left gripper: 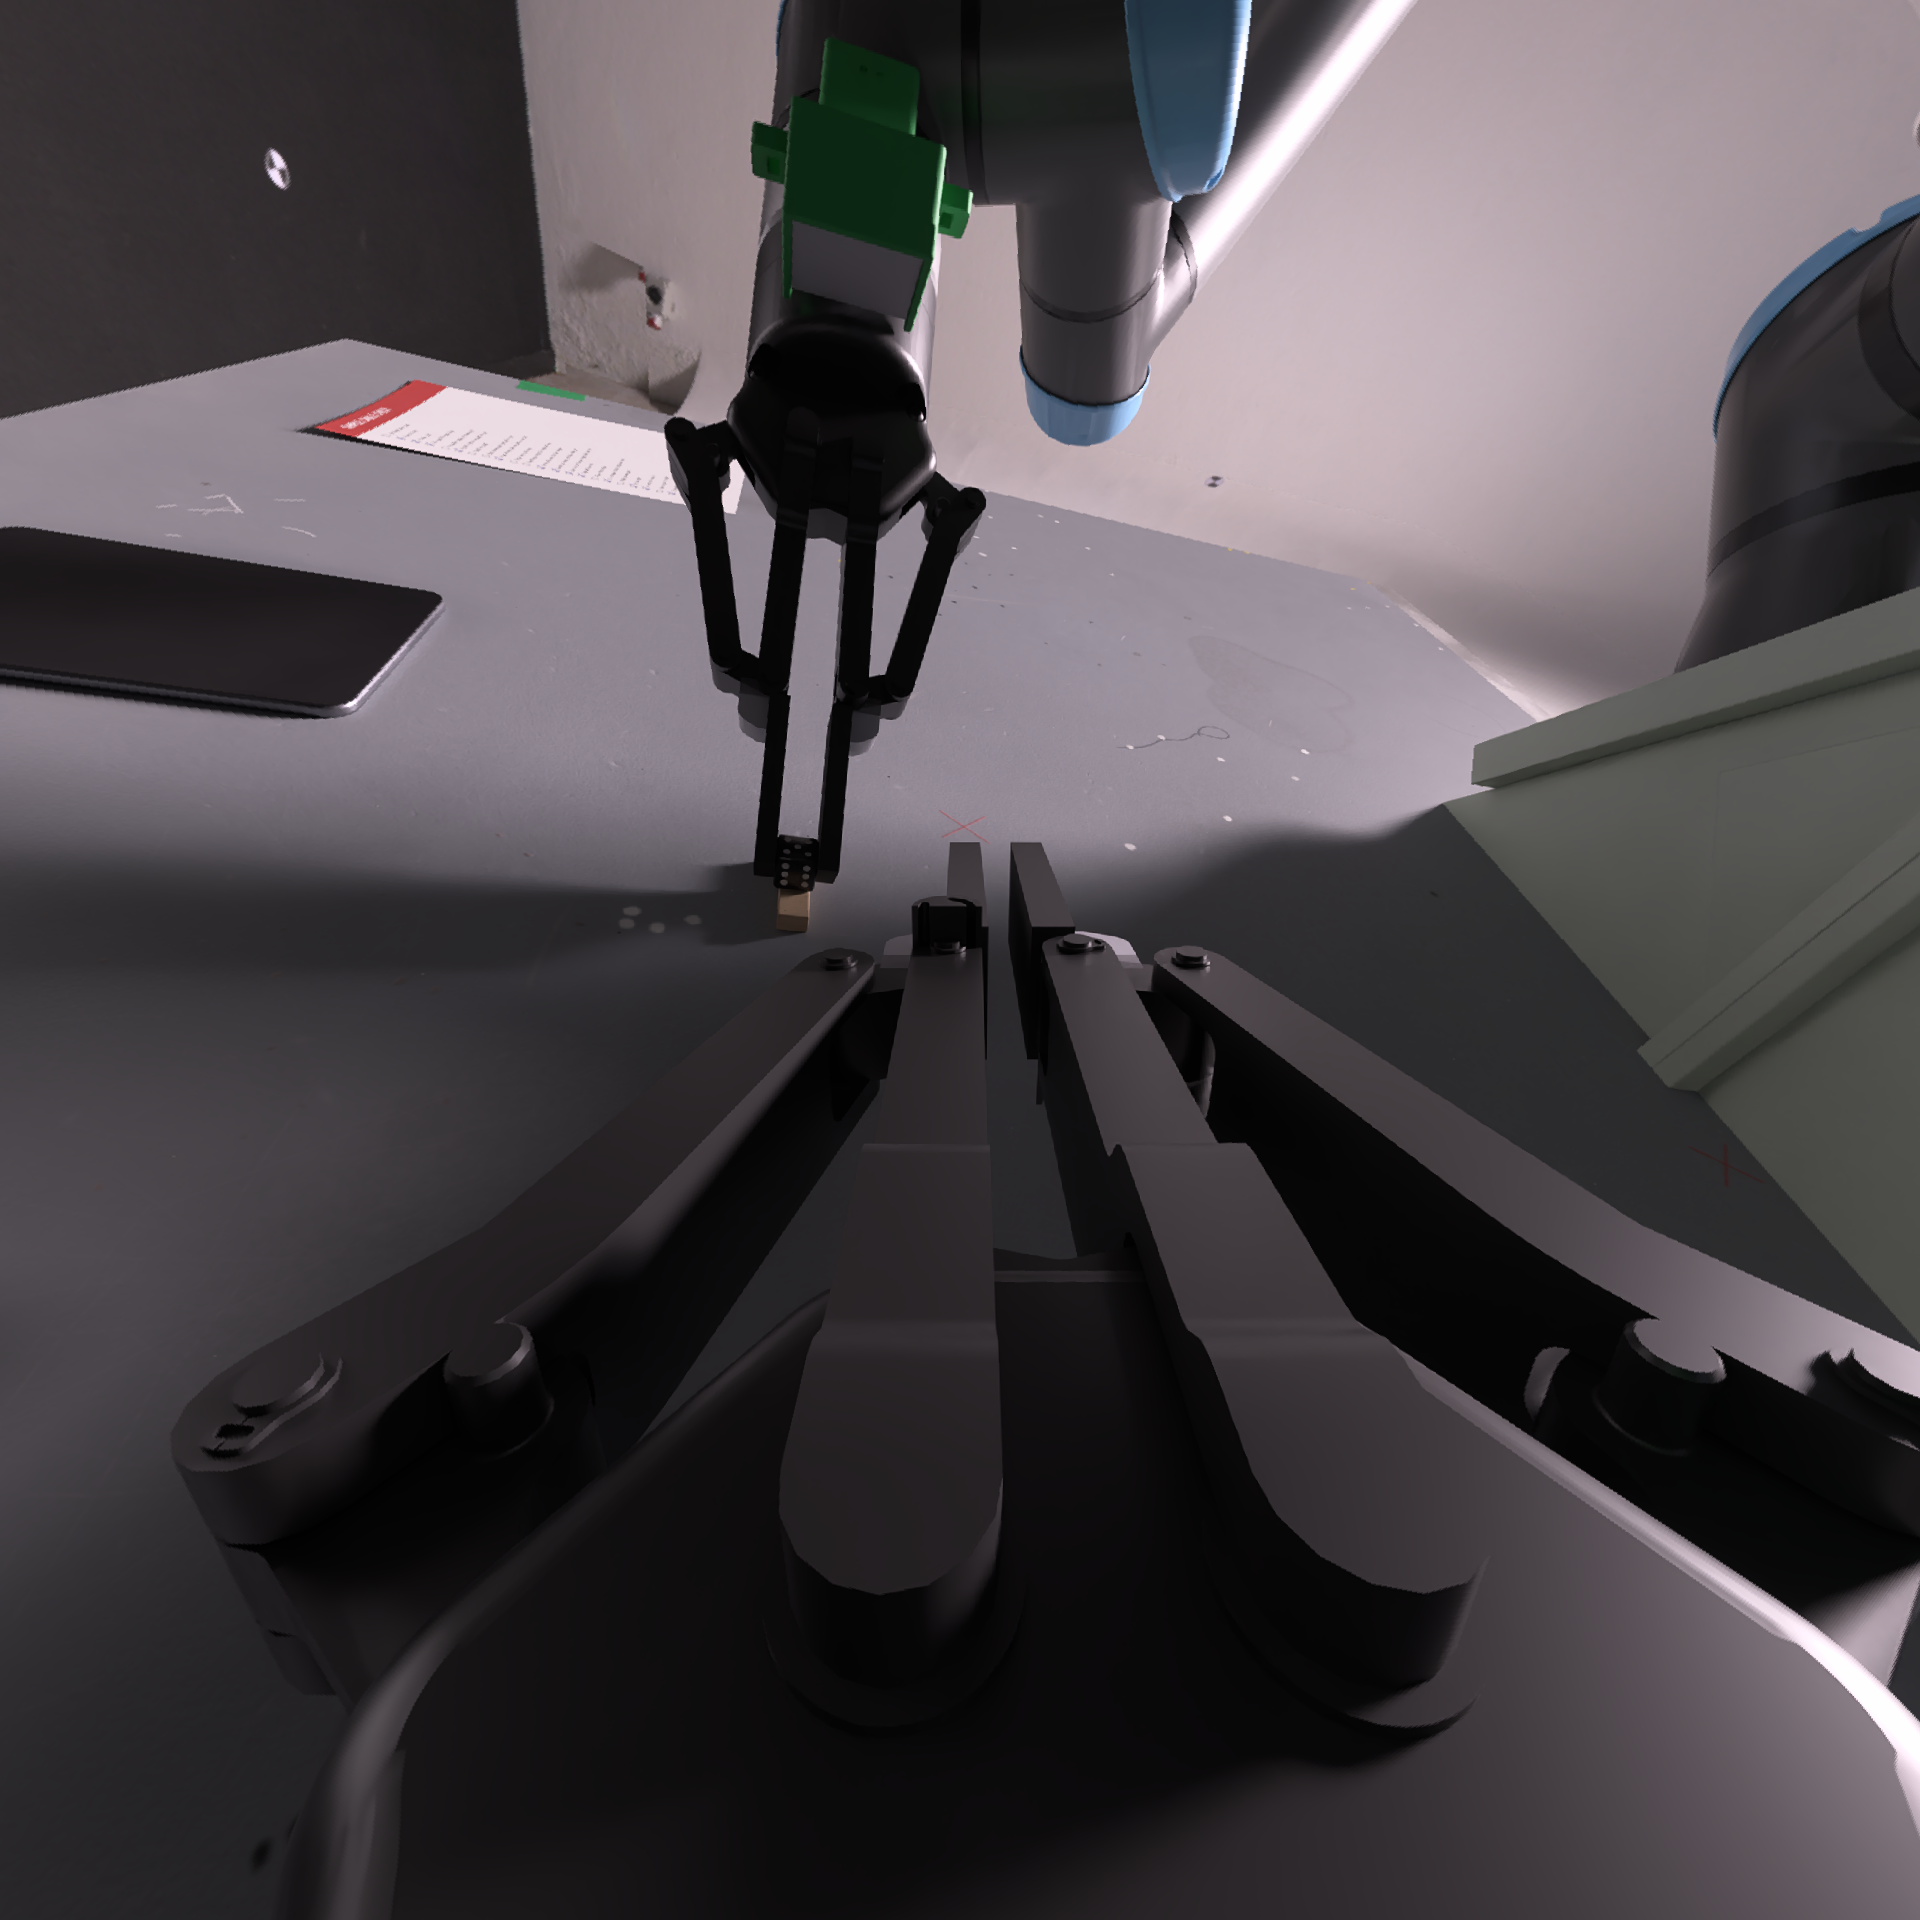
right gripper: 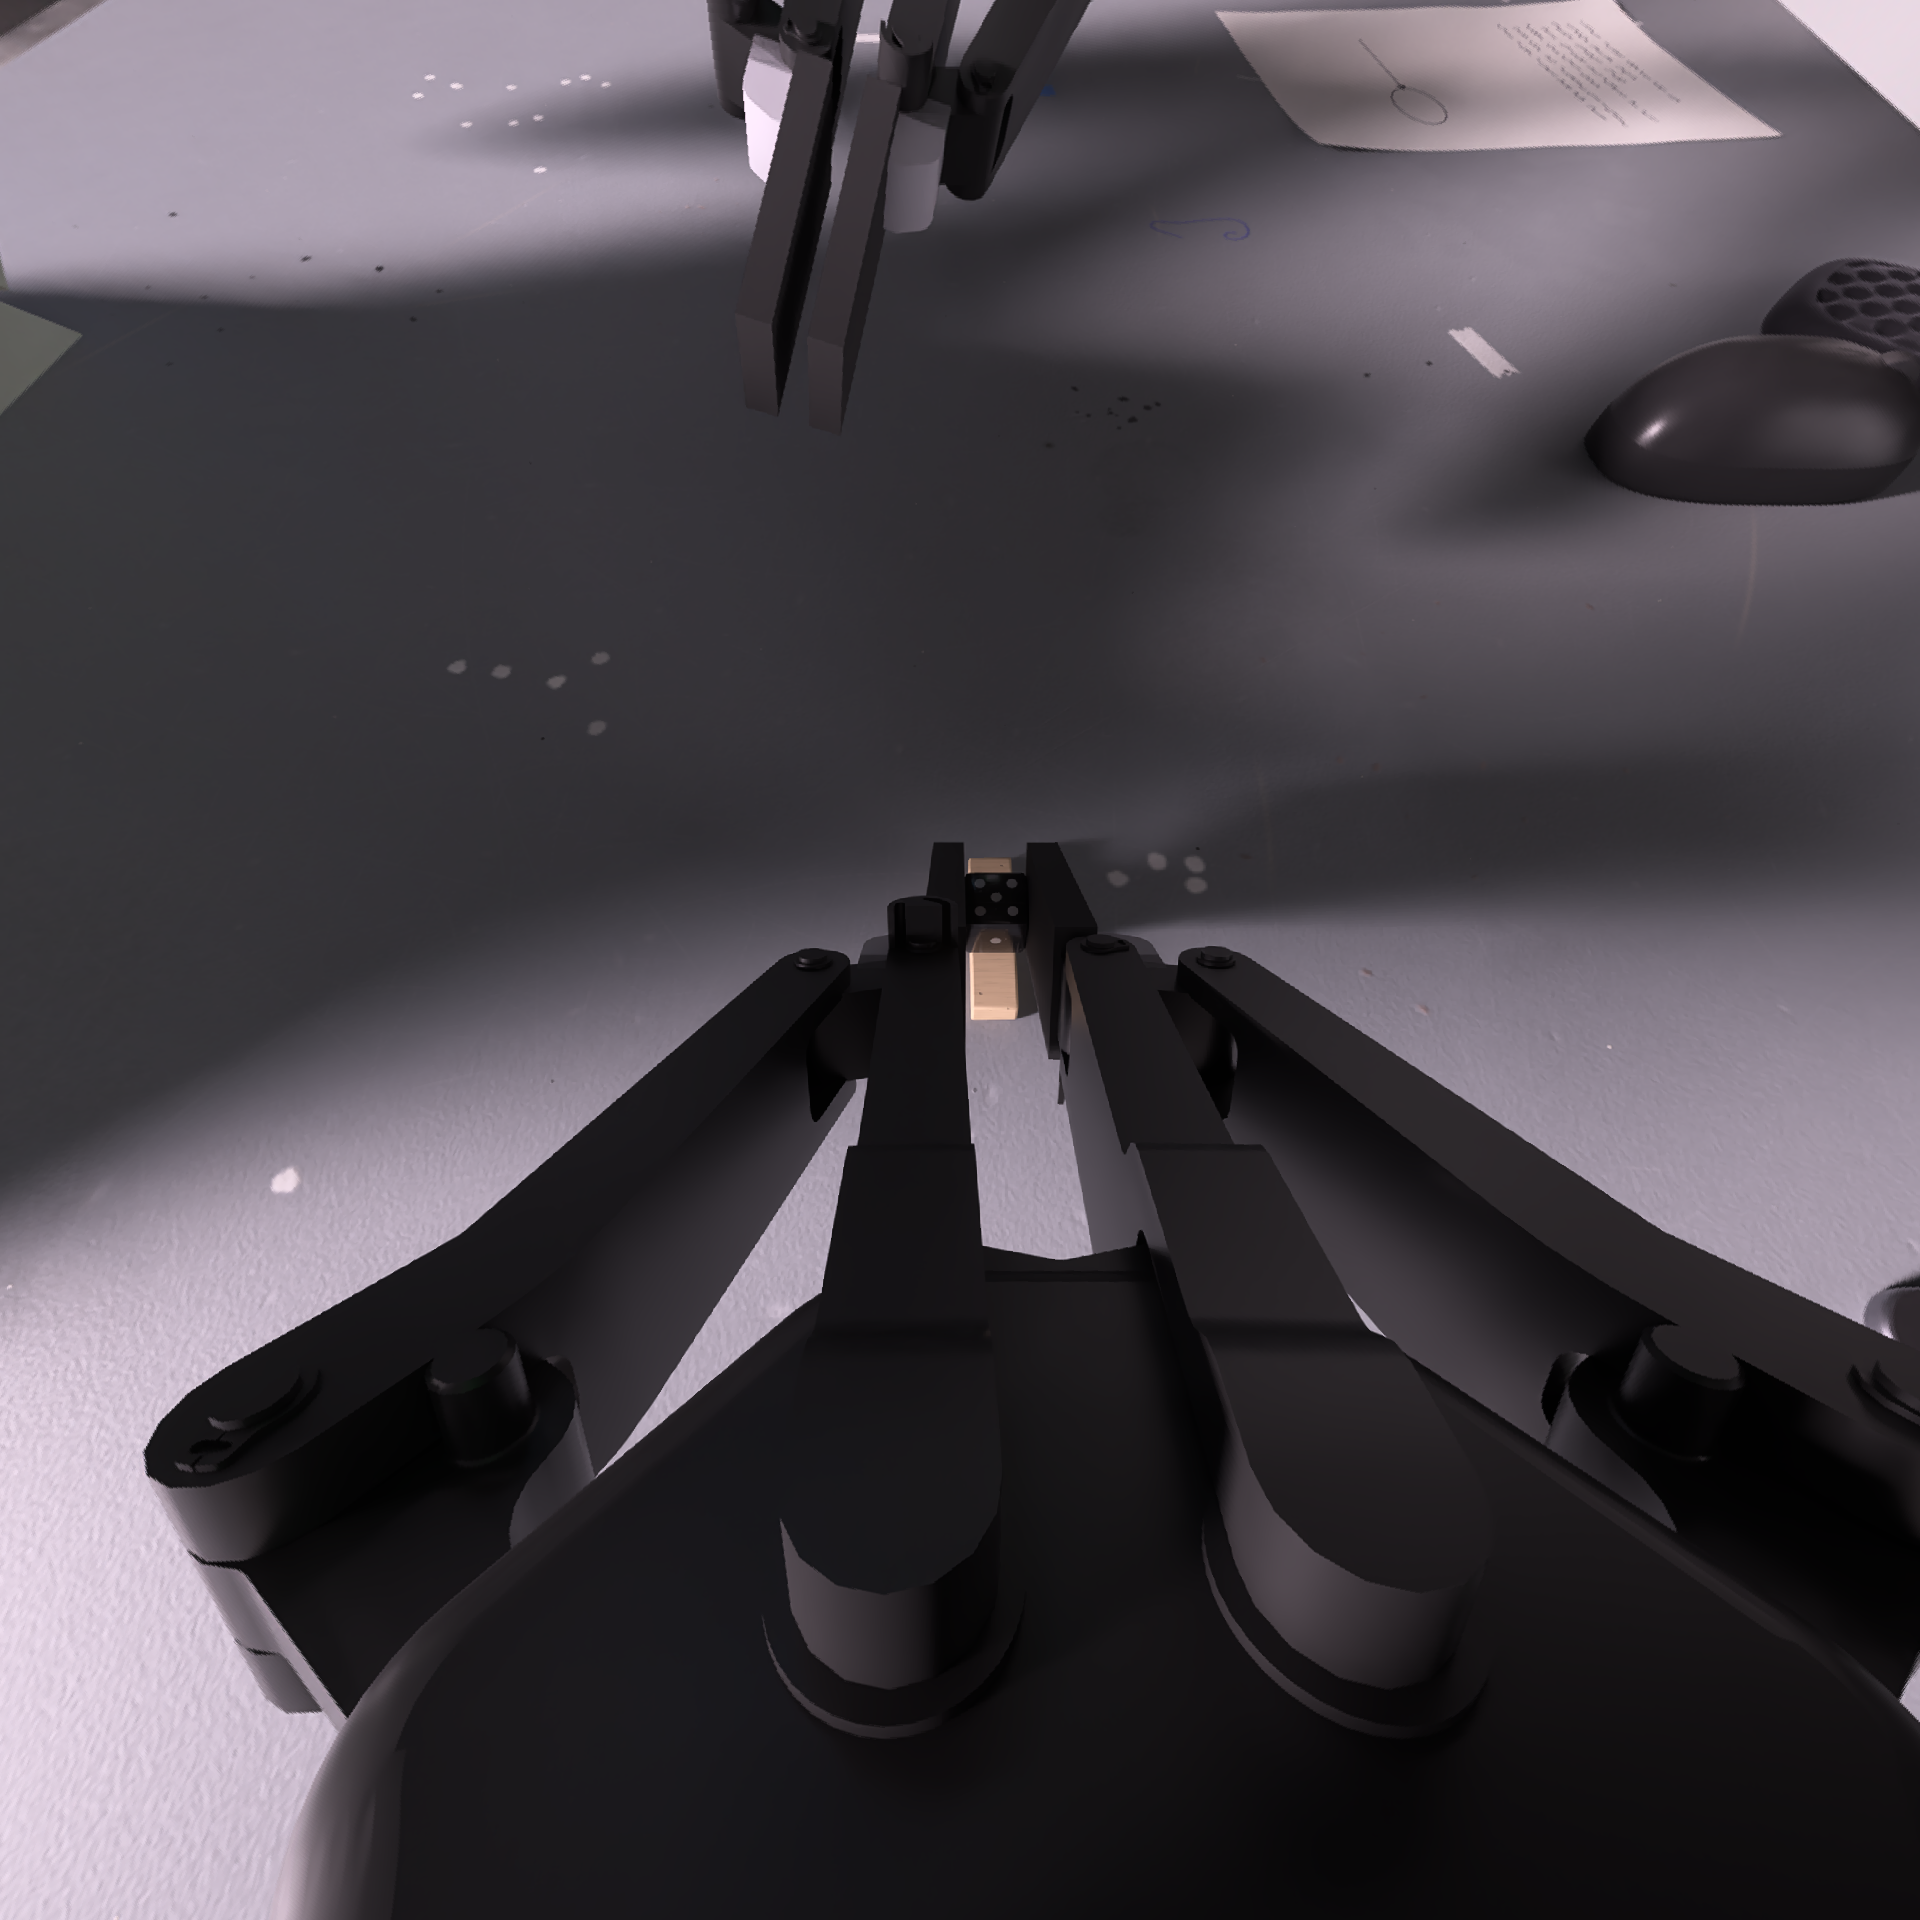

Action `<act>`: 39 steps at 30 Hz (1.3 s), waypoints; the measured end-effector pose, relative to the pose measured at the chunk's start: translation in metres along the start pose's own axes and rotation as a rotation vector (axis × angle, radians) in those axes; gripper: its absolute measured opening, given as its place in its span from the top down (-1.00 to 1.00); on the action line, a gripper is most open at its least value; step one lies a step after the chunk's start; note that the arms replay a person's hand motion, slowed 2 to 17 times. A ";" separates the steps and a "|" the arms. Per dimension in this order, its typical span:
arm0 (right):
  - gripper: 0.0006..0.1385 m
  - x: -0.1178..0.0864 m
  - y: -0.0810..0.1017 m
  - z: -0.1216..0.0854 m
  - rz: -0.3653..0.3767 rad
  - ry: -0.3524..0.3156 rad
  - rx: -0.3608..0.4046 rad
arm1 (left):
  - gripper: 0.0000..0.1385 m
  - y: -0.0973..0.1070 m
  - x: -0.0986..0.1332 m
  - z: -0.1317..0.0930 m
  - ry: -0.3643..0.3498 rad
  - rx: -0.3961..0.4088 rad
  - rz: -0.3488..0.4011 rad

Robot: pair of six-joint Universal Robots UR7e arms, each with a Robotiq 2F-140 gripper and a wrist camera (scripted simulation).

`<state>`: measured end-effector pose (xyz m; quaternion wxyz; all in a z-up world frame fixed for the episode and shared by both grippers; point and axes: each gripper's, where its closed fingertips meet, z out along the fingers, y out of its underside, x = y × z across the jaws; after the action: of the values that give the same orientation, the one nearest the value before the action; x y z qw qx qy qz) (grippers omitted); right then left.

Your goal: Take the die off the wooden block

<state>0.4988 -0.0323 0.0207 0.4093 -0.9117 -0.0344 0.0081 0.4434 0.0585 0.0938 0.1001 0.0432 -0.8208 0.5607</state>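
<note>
Between the right gripper's (right gripper: 995, 883) jaws, pinched but seemingly not yet lifted off the wooden block (right gripper: 992, 985): the die (right gripper: 995, 898); left gripper (left gripper: 995, 868) idle, jaws nearly pressed together.

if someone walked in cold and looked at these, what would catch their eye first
Most likely the right hand, reaching down with its fingers on either side of a small black die that sits on a pale wooden block on the grey table. Next, the left hand hanging nearby above the table, fingers almost together and holding nothing. A black computer mouse lies off to the side.
</note>
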 end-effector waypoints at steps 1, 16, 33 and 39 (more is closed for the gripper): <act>0.78 0.000 0.000 0.000 0.000 0.000 0.000 | 0.89 0.000 0.000 0.000 0.000 0.002 -0.002; 0.78 0.000 0.000 0.000 0.003 0.008 -0.001 | 0.89 0.002 -0.004 0.000 0.005 0.039 -0.057; 0.70 -0.003 -0.001 0.001 -0.014 -0.022 -0.001 | 0.89 0.008 -0.006 -0.001 0.025 0.046 -0.082; 0.69 -0.003 -0.001 0.002 -0.017 -0.026 -0.003 | 0.89 0.008 -0.006 -0.001 0.030 0.047 -0.084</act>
<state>0.4959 -0.0307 0.0202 0.4073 -0.9119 -0.0473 0.0167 0.4477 0.0619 0.0852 0.1349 0.0717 -0.8032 0.5757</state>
